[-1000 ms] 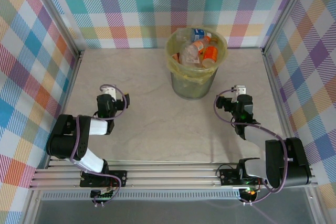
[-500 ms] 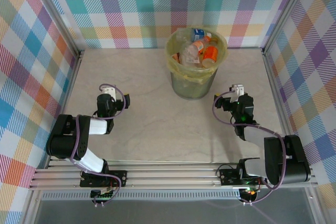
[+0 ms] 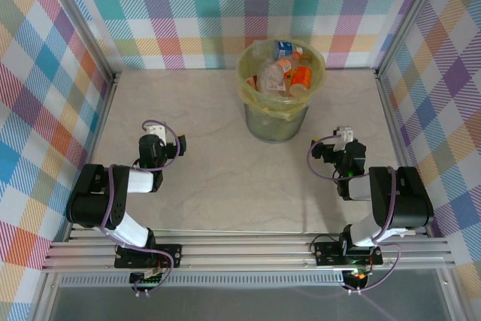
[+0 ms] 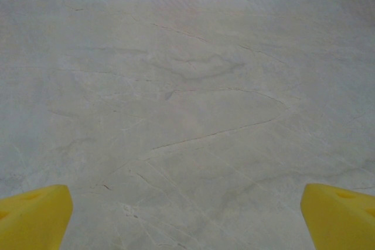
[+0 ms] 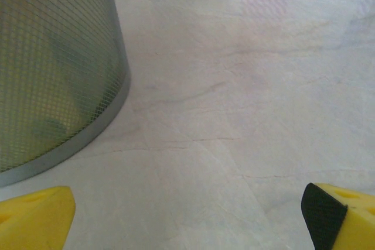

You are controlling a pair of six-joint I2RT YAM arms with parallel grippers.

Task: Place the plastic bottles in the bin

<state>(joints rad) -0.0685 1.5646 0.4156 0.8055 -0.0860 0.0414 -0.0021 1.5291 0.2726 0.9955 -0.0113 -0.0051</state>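
Note:
The bin [image 3: 279, 119] stands at the back middle of the table, its yellowish bag folded over the rim. Several plastic bottles [image 3: 279, 73] with orange, blue and clear parts are heaped inside it. Its mesh wall [image 5: 53, 68] rises at the left of the right wrist view. My left gripper [image 3: 153, 131] rests low at the left, open, with bare table between its yellow fingertips [image 4: 32, 218]. On the right, close to the bin's foot, my right gripper [image 3: 343, 134] is open too, nothing between its fingertips [image 5: 35, 218].
The pale marble-patterned tabletop [image 3: 210, 178] is walled by checked panels [image 3: 45, 88] on the left, back and right. A metal rail [image 3: 248, 249] with both arm bases runs along the near edge.
The right arm has swung its elbow away from the near edge, its gripper drawing slightly right and toward the near edge. The left arm and the bin's contents look the same.

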